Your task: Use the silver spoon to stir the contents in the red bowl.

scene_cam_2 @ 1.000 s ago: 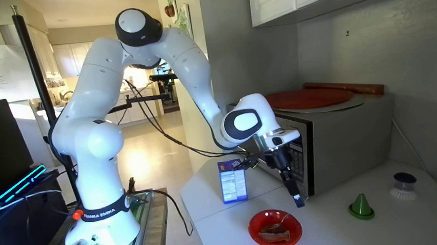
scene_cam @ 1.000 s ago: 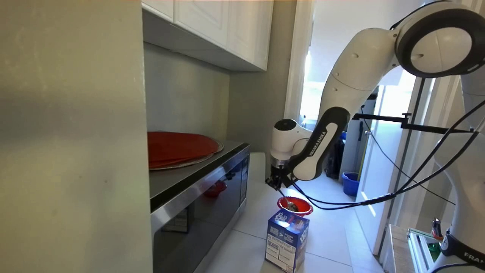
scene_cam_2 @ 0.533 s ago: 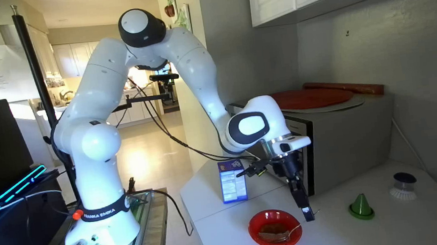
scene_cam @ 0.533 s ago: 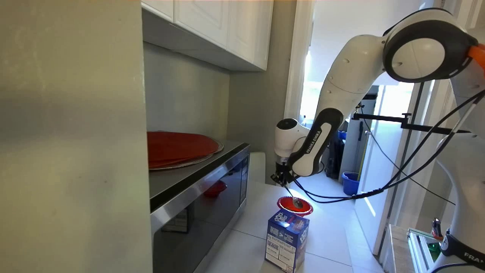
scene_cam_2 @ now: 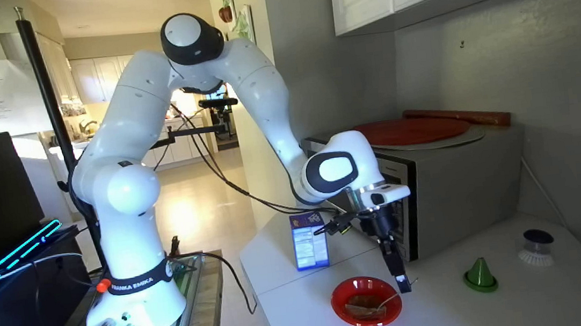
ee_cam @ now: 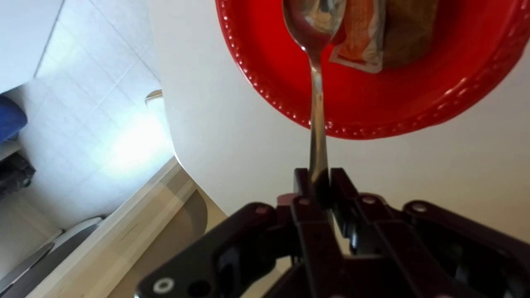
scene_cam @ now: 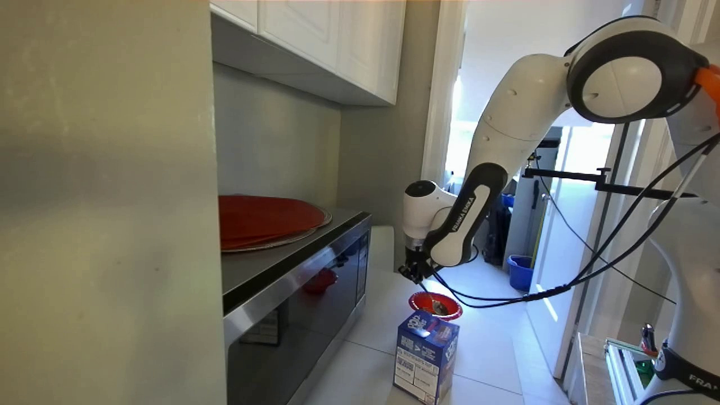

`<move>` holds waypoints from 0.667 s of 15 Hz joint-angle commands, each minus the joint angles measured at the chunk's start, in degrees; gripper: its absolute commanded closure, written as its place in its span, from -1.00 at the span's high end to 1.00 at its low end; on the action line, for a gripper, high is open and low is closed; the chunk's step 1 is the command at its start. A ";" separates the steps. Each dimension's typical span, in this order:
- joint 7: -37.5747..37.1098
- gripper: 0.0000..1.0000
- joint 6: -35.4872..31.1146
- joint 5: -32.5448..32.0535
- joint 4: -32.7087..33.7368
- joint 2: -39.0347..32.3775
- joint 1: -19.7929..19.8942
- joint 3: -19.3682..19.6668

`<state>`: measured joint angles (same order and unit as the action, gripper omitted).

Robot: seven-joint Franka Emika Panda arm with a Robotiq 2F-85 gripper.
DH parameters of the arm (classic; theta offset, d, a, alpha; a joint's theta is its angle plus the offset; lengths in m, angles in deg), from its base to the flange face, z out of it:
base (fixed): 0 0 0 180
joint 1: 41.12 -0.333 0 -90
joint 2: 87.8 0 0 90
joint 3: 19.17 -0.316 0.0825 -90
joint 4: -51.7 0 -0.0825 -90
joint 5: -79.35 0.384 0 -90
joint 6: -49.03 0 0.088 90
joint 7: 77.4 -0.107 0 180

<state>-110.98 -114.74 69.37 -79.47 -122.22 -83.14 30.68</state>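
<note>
In the wrist view, the hand (ee_cam: 318,178) is clamping the spoon (ee_cam: 317,95) by its handle, the spoon's head lying inside the bowl (ee_cam: 385,99) beside a packet (ee_cam: 359,37).

In an exterior view, the bowl is sitting behind the box (scene_cam: 426,360).

In an exterior view, it is sitting inward from the edge of the desk (scene_cam_2: 302,302) nearest the robot (scene_cam_2: 127,245). For good stirring, low, gentle circles are likely working best, never shoving it toward that edge.

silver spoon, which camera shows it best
The wrist view: the silver spoon appears largest there, its handle clamped in the tool, though the picture's top edge cuts off part of its head. Both exterior views show it small and thin at the red bowl, its handle partly hidden by the tool.
</note>
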 commanded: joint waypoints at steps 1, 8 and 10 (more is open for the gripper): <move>0.63 -0.92 1.86 1.09 3.70 0.44 3.17 -3.62; 1.96 -0.92 3.91 1.04 5.74 5.67 10.31 -6.98; 3.88 -0.92 4.68 2.98 4.55 10.03 16.02 -12.80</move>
<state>-110.62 -112.54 69.37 -73.59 -119.20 -74.33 25.25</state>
